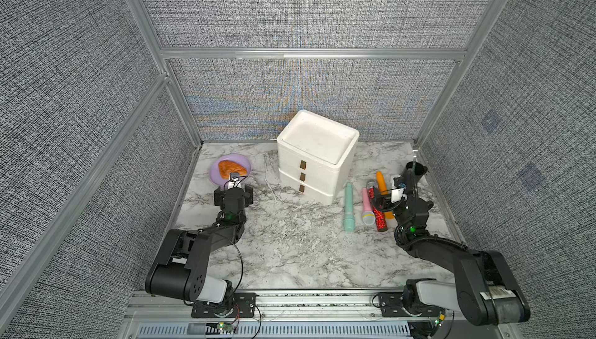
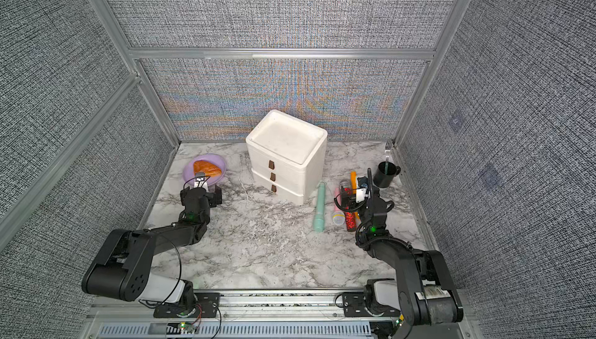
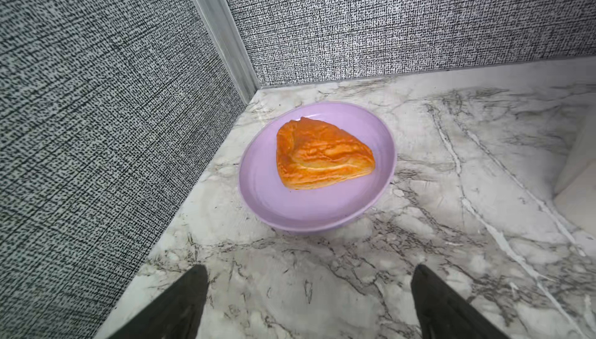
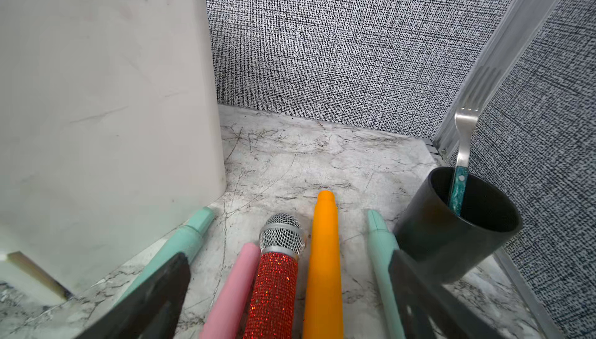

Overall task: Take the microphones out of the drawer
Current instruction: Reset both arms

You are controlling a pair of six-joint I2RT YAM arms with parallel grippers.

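The white drawer unit point(image 1: 317, 156) point(image 2: 287, 153) stands at the back centre, its three brown-handled drawers all shut, so what is inside is hidden. To its right several microphones lie side by side on the table: teal point(image 4: 187, 240), pink point(image 4: 235, 289), red glitter with a mesh head point(image 4: 277, 285) point(image 1: 380, 221), orange point(image 4: 324, 256) and a second teal one point(image 4: 382, 256). My right gripper point(image 4: 288, 258) point(image 1: 385, 195) hovers open over that row and grips nothing. My left gripper point(image 3: 308, 271) point(image 1: 233, 183) is open and empty, near the table's left side.
A purple plate point(image 3: 316, 211) point(image 1: 216, 173) with a golden pastry point(image 3: 322, 156) sits just ahead of the left gripper, in the back left corner. A black cup point(image 4: 451, 247) point(image 1: 417, 169) holding a fork point(image 4: 464, 134) stands by the right wall. Fabric walls close in three sides.
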